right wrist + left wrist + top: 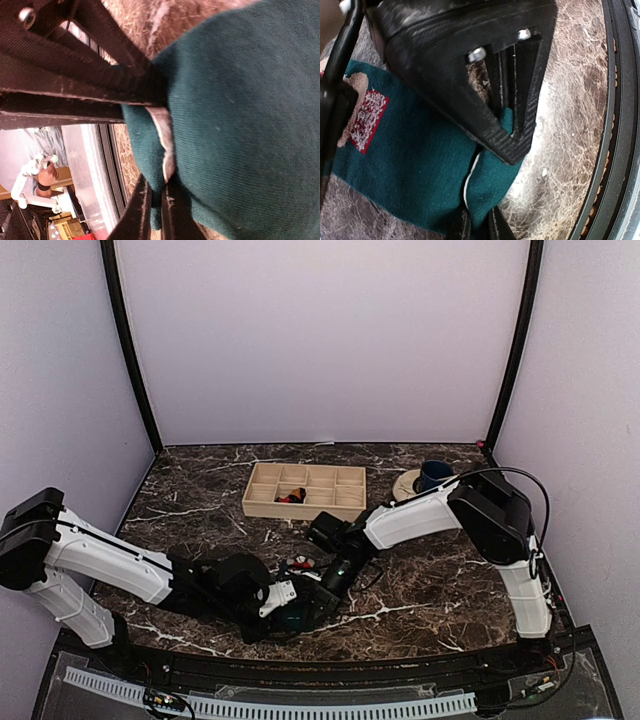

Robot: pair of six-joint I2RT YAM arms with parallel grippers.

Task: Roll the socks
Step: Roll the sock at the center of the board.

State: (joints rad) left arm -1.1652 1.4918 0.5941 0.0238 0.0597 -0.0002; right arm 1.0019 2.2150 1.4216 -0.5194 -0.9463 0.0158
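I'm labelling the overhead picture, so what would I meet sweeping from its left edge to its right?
In order: left arm's black joint → teal sock → blue cup → right arm's black joint.

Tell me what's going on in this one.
Both arms are bent low over the near middle of the marble table, working on the teal sock. The left gripper and the right gripper each appear to pinch a folded end of it, close together. The rest of the sock lies flat, so it is not rolled up yet. A wooden tray sits further back.
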